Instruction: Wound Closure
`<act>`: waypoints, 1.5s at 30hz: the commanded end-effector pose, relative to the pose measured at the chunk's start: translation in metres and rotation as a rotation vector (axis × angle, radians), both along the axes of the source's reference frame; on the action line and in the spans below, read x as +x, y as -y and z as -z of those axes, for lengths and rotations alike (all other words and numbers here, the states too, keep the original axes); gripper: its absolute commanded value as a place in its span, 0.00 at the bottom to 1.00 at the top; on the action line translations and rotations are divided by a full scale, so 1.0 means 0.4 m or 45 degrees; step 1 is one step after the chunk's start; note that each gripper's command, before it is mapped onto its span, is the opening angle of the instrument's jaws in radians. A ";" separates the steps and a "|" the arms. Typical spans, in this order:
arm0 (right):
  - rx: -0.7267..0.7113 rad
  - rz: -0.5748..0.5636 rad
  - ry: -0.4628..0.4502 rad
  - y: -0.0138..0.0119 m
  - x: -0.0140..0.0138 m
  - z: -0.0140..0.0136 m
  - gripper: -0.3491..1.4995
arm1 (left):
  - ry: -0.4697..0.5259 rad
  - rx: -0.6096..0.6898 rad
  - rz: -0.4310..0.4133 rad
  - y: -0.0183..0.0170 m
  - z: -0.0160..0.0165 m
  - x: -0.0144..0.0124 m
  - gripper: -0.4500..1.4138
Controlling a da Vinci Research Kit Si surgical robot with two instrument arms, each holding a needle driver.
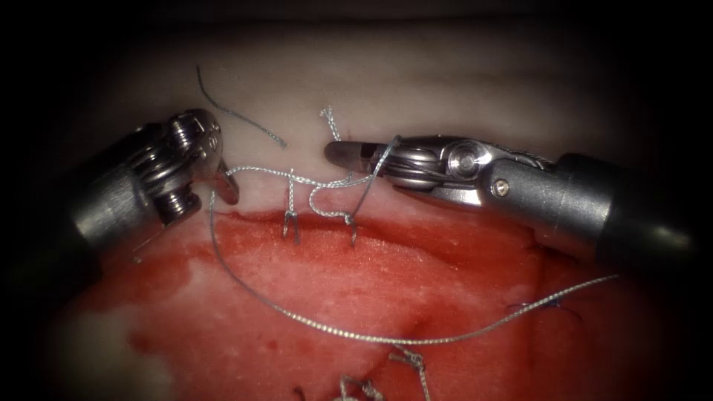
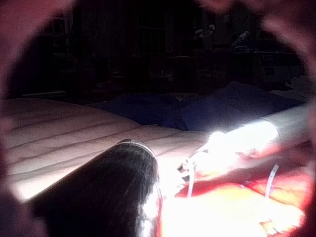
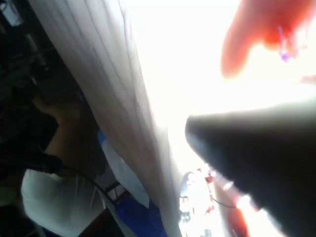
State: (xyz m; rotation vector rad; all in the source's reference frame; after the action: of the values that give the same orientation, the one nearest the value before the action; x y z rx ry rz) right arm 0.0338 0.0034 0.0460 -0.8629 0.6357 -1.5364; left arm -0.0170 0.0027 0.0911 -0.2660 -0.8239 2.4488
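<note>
Grey braided thread [image 1: 312, 327] lies in a wide curve over the red, wet tissue [image 1: 245, 297] near its front edge. At the cut [image 1: 319, 219], the right silver tool [image 1: 343, 154] has its jaws closed, with a thread loop around them. The left silver tool [image 1: 226, 186] grips thread. I cannot find the needle.

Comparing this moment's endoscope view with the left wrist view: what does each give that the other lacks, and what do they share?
Endoscope view: the left tool shut on the thread, the right tool shut with thread looped over it, two stitches at the cut, and a loose cut end above it. Left wrist view: a blue drape and a pale ridged sheet beyond the work area. Both: the right tool, the thread and the red-stained tissue.
</note>
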 end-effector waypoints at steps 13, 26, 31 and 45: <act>0.008 0.253 -0.315 0.0081 -0.0099 0.0108 0.00 | -0.451 -0.158 0.285 -0.0280 -0.0150 0.0045 0.00; -0.044 0.678 -0.643 0.0189 -0.0079 0.0158 0.00 | -0.805 -0.648 0.236 -0.0296 -0.0268 -0.0001 0.00; -0.068 0.744 -0.680 0.0210 -0.0075 0.0149 0.00 | -0.840 -0.753 0.216 -0.0293 -0.0300 -0.0010 0.00; -0.167 0.937 -0.798 0.0277 -0.0029 0.0128 0.00 | -0.995 -1.035 0.352 -0.0337 -0.0368 0.0019 0.00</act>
State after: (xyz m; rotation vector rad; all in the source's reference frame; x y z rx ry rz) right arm 0.0318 -0.0086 0.0416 -1.3067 1.4374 -1.9689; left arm -0.0162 0.0146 0.1068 0.2814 0.5080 2.2110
